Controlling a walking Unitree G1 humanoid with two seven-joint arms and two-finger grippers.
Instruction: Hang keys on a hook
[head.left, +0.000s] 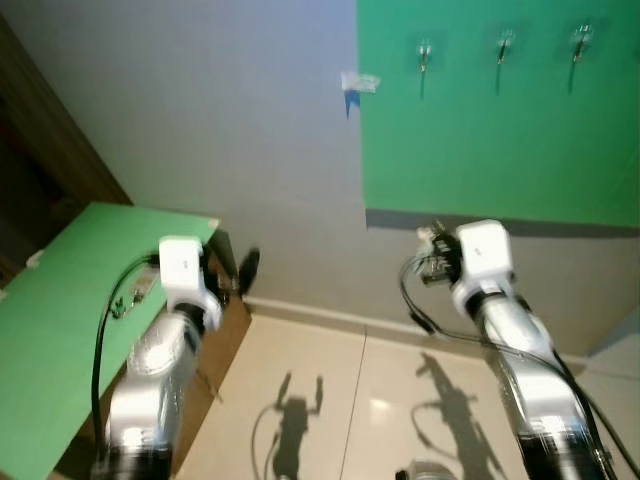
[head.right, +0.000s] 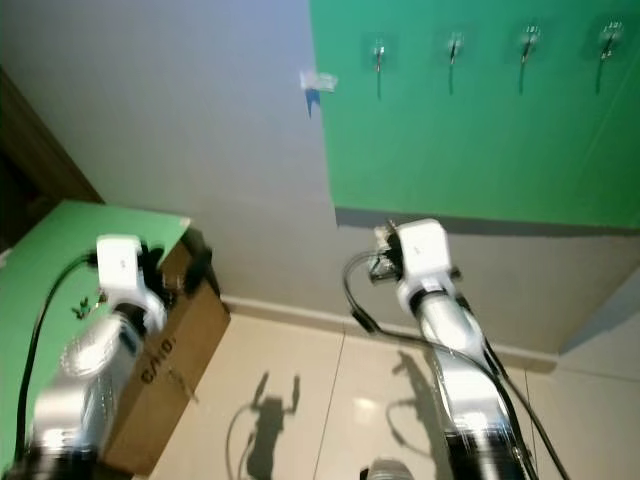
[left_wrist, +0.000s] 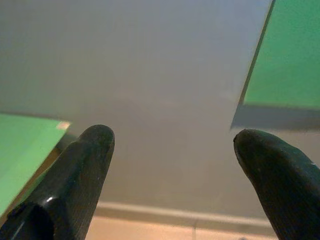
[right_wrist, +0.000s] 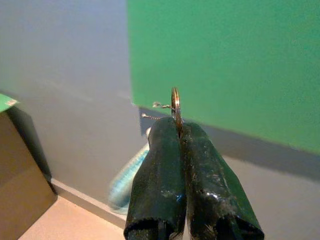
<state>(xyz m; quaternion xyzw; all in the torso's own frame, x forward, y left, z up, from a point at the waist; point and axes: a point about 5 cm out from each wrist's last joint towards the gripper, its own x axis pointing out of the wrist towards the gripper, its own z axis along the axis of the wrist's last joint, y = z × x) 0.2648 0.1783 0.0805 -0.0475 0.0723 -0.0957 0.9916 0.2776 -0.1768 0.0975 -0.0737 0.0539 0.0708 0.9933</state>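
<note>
Several small metal hooks (head.right: 454, 46) stick out in a row near the top of a green wall panel (head.left: 500, 130). My right gripper (right_wrist: 176, 126) is shut on a metal key ring (right_wrist: 175, 102), held edge-on between its fingertips, and a pale blue-green tag (right_wrist: 127, 175) hangs below it. In the eye views that gripper (head.left: 435, 245) is raised in front of the panel's lower edge, well below the hooks. My left gripper (left_wrist: 172, 140) is open and holds nothing. It points at the grey wall beside the green-topped box (head.left: 60, 320).
A cardboard box (head.right: 170, 360) with a green top stands against the wall at the left, and a small metallic item (head.left: 130, 295) lies on it. A scrap of tape (head.left: 358, 83) sticks to the grey wall. Pale floor tiles (head.left: 330, 400) lie below, and dark wood is at the far left.
</note>
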